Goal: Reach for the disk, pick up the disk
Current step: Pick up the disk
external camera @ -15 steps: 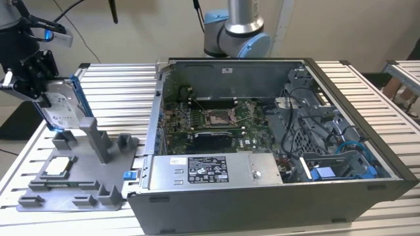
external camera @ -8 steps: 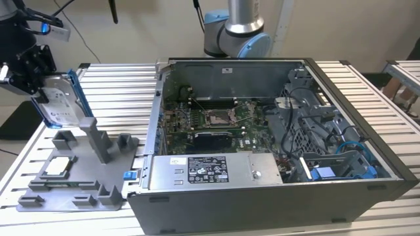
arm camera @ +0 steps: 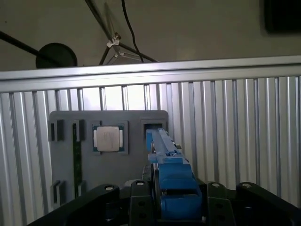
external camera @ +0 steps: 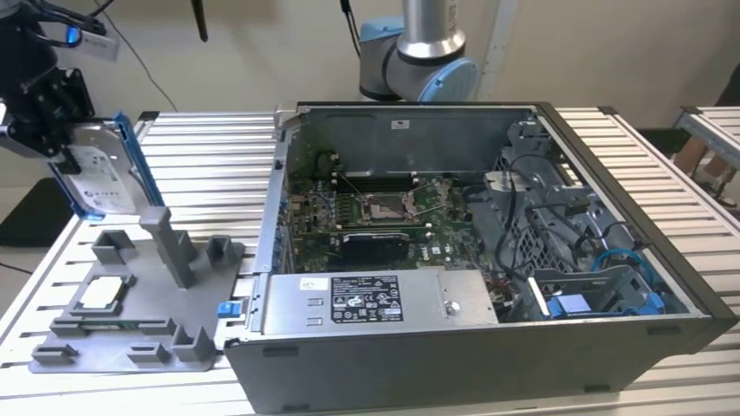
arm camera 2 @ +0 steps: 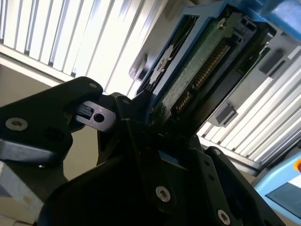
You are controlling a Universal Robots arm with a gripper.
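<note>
Fingers of the gripper are clamped from both sides on the disk, gripping it across its flat faces. In the second wrist view the disk shows its underside: a green circuit board with a row of connector pins, edged in blue. In my judgement a good pick-up here means squeezing on the flat faces rather than the thin edge. It also means holding the drive upright so it cannot pivot in the grip, and lifting straight so the lower edge clears the posts beneath.

In the upper left of the exterior view the disk hangs on edge, off the surface. Its flat silver face carries a white printed label, and the blue frame runs down the side towards the frame's centre. It looks rigid and fairly heavy, with smooth metal that could slip if gripped bare.

Below it, at lower left, lies the grey fixture with upright posts and a small square chip seated in a pocket. Both rest on the slatted aluminium table. Farther right stands the open computer case.
</note>
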